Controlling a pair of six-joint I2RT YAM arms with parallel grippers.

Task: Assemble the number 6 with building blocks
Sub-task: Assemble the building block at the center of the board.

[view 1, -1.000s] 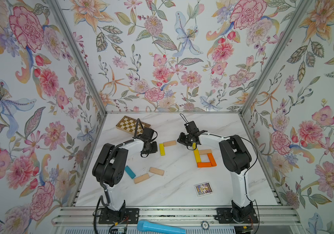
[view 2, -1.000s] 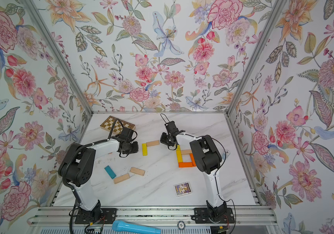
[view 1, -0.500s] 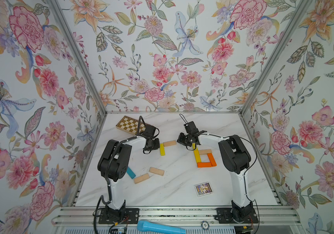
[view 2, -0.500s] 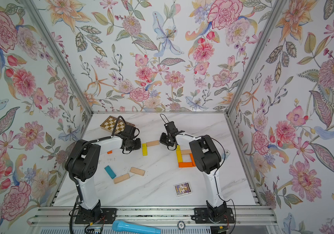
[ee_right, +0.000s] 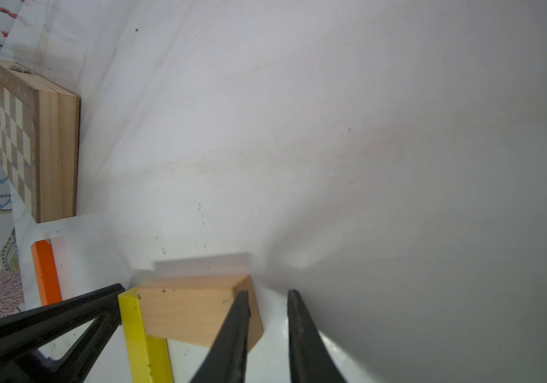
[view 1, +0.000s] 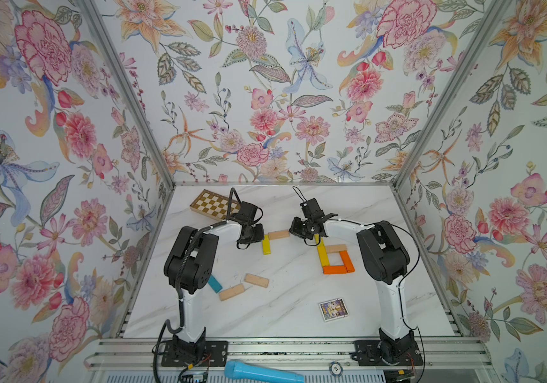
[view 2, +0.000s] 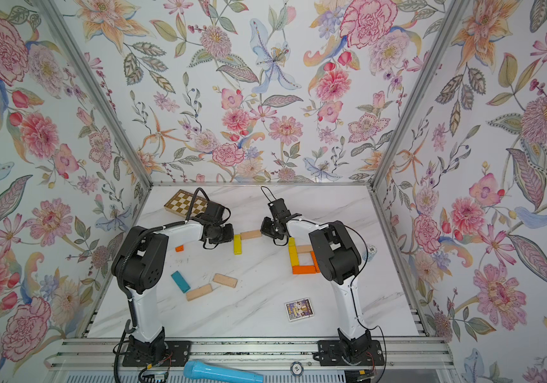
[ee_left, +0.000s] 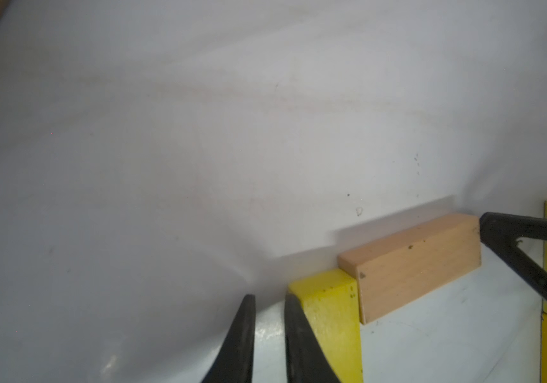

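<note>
Top views: compared with a second ago, the left arm has swung inward and the left hand (view 1: 259,233) now sits just beside the yellow block (view 1: 266,244). The right hand (view 1: 293,232) is still at the free end of the beige block (view 1: 278,234). Neither block appears to have shifted. The two meet in an L on the desk (view 1: 292,315), well apart from the number 6 (view 1: 335,269). So far that is only a closed loop of yellow, beige and two orange planks by the right arm, with a second yellow plank starting the stem. My reading: the L is the rest of the stem, now bracketed on both sides for squaring or for sliding over. Spare blocks (view 1: 256,280) lie near the left arm's base. Left wrist: the hand (ee_left: 269,301) is almost closed, with only a thin slit and nothing in it. One of its fingers (ee_left: 298,331) lies against the yellow block's side. Right wrist: the hand (ee_right: 269,295) shows the same narrow gap and holds nothing. One of its fingers (ee_right: 237,331) crosses the beige block's end; I cannot tell whether it is pressing.
</note>
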